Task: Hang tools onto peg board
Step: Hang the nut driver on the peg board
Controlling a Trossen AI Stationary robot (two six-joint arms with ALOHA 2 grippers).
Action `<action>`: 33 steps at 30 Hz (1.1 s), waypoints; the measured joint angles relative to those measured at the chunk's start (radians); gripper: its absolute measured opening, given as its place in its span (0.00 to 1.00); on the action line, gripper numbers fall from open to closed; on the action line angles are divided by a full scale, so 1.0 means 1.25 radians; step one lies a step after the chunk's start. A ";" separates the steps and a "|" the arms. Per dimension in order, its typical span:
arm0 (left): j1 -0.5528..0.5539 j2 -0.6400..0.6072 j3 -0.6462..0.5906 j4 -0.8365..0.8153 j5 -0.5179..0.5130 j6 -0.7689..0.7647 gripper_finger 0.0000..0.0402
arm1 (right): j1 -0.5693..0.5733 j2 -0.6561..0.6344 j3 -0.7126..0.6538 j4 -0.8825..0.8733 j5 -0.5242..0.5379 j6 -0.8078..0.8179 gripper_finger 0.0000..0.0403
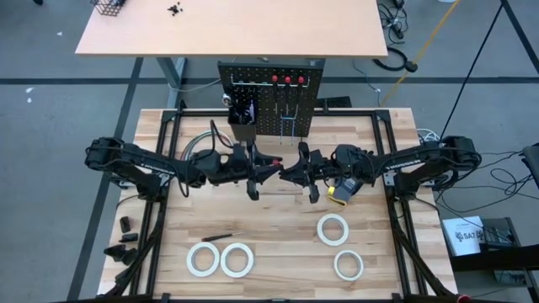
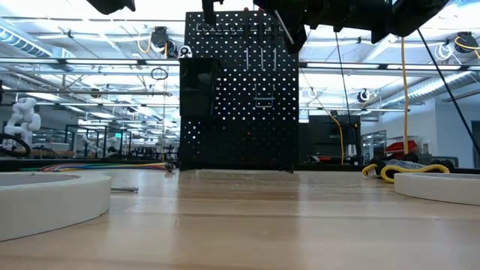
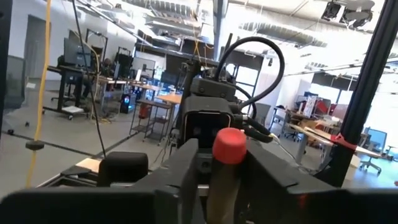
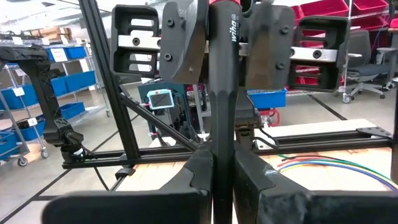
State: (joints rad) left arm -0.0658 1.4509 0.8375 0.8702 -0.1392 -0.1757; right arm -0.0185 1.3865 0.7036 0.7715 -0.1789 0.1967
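Both grippers, left gripper and right gripper, clench one screwdriver mid-handoff; early release drops it onto the counter.

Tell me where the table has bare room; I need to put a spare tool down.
Free: the strip between the peg board and the arms, and the middle between the tape rolls. Crowded: the centre, where the left gripper and right gripper meet on a screwdriver.

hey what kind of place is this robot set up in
Probably a robotics lab or industrial workshop: an open hall with exposed ceiling ducts, shelving with blue storage bins, and another white robot at a bench behind the peg board.
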 joint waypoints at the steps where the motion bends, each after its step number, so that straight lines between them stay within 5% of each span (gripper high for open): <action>1: 0.000 0.000 0.000 0.000 0.000 0.000 0.25 | 0.000 0.000 0.000 0.000 0.001 0.000 0.06; 5: 0.000 0.000 0.000 0.003 0.000 0.025 0.11 | -0.001 0.000 0.000 0.002 0.004 0.003 0.06; 10: 0.000 0.000 0.000 0.004 0.000 0.028 0.11 | -0.002 0.000 0.000 0.005 0.003 0.002 0.07; 21: 0.029 -0.089 -0.001 -0.113 -0.066 0.068 0.11 | -0.015 -0.023 0.000 -0.009 0.098 0.038 0.44; 26: 0.053 -0.163 0.090 -0.402 -0.146 0.067 0.11 | -0.042 -0.102 0.000 -0.109 0.100 -0.011 0.57; 33: 0.134 -0.137 0.425 -0.846 -0.165 0.062 0.11 | -0.088 -0.243 0.000 -0.261 0.105 -0.022 0.61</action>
State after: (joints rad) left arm 0.1014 1.2791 1.3692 -0.1868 -0.3450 -0.0986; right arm -0.1287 1.0833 0.7036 0.4458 -0.0475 0.1696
